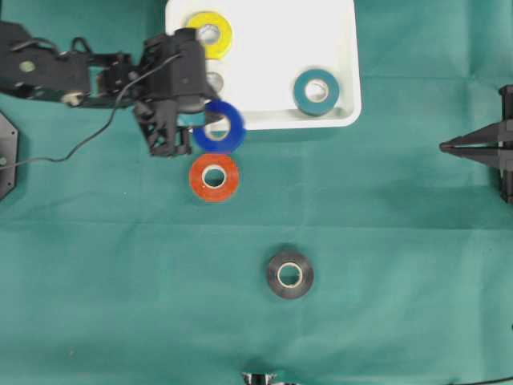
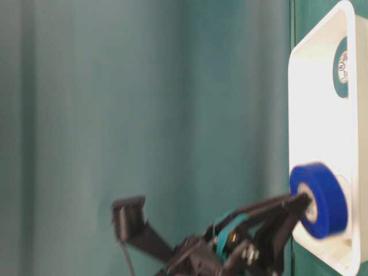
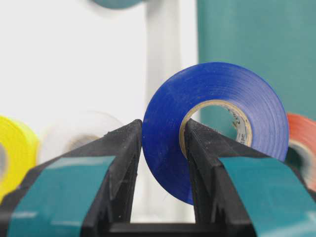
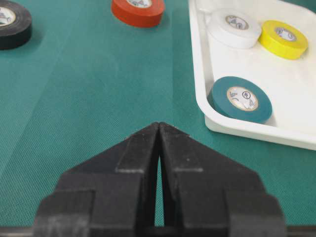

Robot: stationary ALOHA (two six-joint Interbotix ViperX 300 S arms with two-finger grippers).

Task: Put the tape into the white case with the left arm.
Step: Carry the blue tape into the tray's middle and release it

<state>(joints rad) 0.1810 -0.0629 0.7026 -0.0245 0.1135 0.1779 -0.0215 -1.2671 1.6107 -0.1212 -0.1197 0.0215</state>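
My left gripper [image 1: 207, 126], with teal strips on its fingers, is shut on a blue tape roll [image 1: 219, 127]. In the left wrist view one finger [image 3: 207, 148] sits inside the roll's hole and the other outside, clamping the blue roll's [image 3: 168, 133] wall. The roll hangs tilted over the near left rim of the white case [image 1: 268, 48], as the table-level view also shows for the roll [image 2: 319, 198] and the case [image 2: 313, 115]. A yellow roll [image 1: 210, 34], a teal roll [image 1: 316, 91] and a white roll [image 4: 233, 27] lie in the case.
A red roll [image 1: 214, 177] lies on the green cloth just in front of the blue one. A black roll [image 1: 289, 274] lies further forward, near the middle. My right gripper [image 1: 445, 146] is shut and empty at the right edge, low over the cloth [image 4: 159, 126].
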